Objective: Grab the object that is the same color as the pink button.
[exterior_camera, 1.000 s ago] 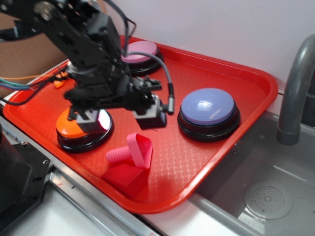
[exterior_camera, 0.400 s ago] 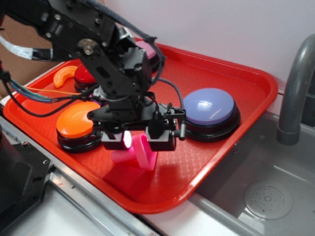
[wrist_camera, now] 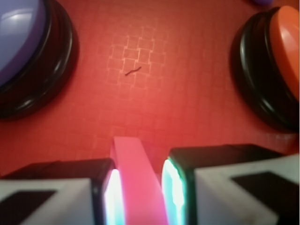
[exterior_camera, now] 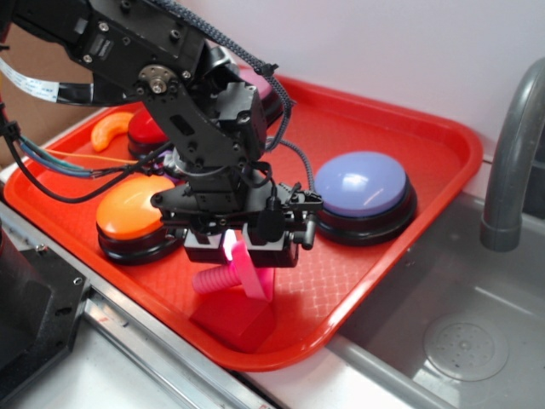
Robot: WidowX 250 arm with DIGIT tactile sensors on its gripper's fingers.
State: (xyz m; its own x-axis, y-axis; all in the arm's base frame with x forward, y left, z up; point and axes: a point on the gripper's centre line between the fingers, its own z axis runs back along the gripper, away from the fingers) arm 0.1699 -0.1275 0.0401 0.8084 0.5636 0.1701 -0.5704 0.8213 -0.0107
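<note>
Exterior view: an orange button (exterior_camera: 129, 207) is seen at the tray's (exterior_camera: 387, 128) near-left edge; the end effector (exterior_camera: 236, 249) is pinched on the pink bolt's (exterior_camera: 228, 274) flat head near the front edge; a lavender-blue button (exterior_camera: 361, 186) lies rightward.

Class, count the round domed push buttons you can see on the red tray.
4: orange button at the front left, lavender-blue button to the right, red button and pink button partly behind the arm. Others may be hidden.
</note>
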